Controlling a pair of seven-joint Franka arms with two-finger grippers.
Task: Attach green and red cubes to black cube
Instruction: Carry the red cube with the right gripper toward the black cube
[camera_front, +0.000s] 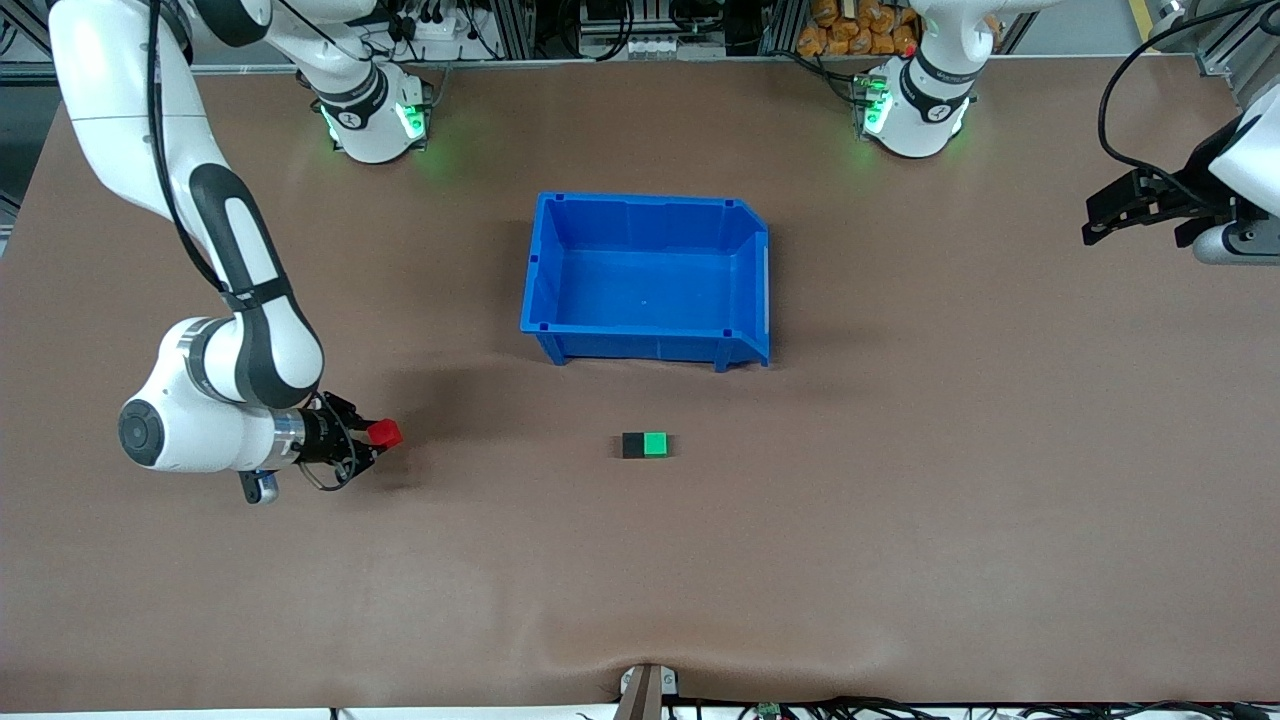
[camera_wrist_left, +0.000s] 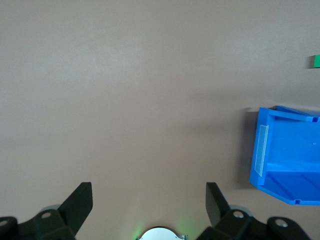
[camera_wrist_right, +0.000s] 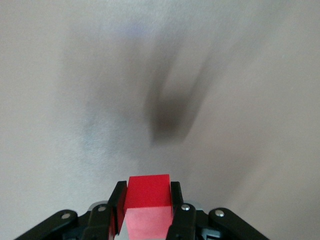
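Note:
The black cube and the green cube sit joined side by side on the table, nearer the front camera than the blue bin; the green one is toward the left arm's end. A sliver of green cube shows at the edge of the left wrist view. My right gripper is shut on the red cube, held just above the table toward the right arm's end; the red cube sits between the fingers in the right wrist view. My left gripper is open and empty, waiting high at the left arm's end.
An empty blue bin stands mid-table, farther from the front camera than the joined cubes; it also shows in the left wrist view. The brown mat around the cubes is bare.

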